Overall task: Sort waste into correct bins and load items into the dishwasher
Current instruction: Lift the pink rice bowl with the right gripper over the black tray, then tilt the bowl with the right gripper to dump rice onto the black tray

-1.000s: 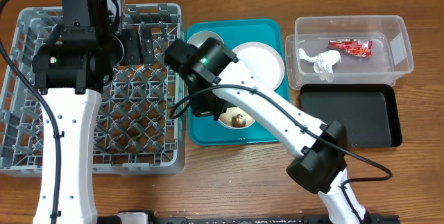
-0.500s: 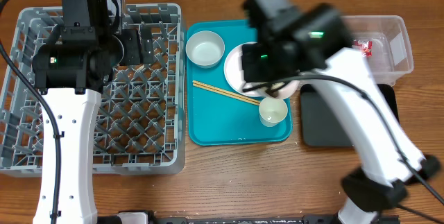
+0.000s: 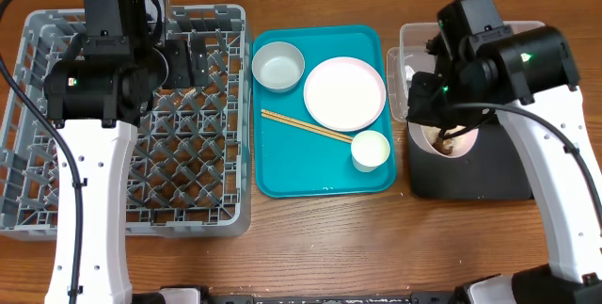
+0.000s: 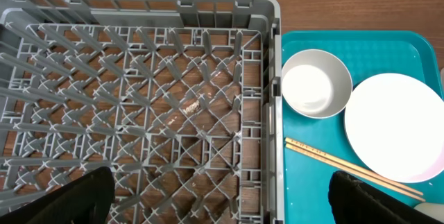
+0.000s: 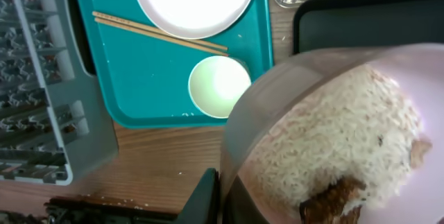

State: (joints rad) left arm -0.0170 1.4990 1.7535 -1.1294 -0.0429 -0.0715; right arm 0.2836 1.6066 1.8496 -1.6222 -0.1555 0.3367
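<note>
My right gripper (image 3: pixel 450 135) is shut on the rim of the pinkish-white bowl (image 5: pixel 326 78) and holds it tilted above the black tray (image 3: pixel 489 177). Loose white rice (image 5: pixel 347 123) and a brown food lump (image 5: pixel 331 200) lie in the bowl. On the teal tray (image 3: pixel 282 177) are the pale grey-white bowl (image 3: pixel 278 66), white plate (image 3: pixel 344 94), wooden chopsticks (image 3: pixel 306 126) and small white cup (image 3: pixel 371 150). My left gripper (image 4: pixel 222 200) hangs open and empty over the grey dish rack (image 3: pixel 56 200). The clear tub (image 3: pixel 536 45) is partly behind my right arm. The wrapper is hidden, but part of the tissue shows.
The dish rack (image 4: pixel 139 99) lies directly left of the teal tray (image 4: pixel 312 196), their edges almost touching. The black tray sits in front of the clear tub at the right. Bare wooden table (image 3: pixel 329 248) runs along the front.
My right arm has swung from the teal tray to the right, carrying the pinkish-white bowl over the black tray. The left arm has not moved.
</note>
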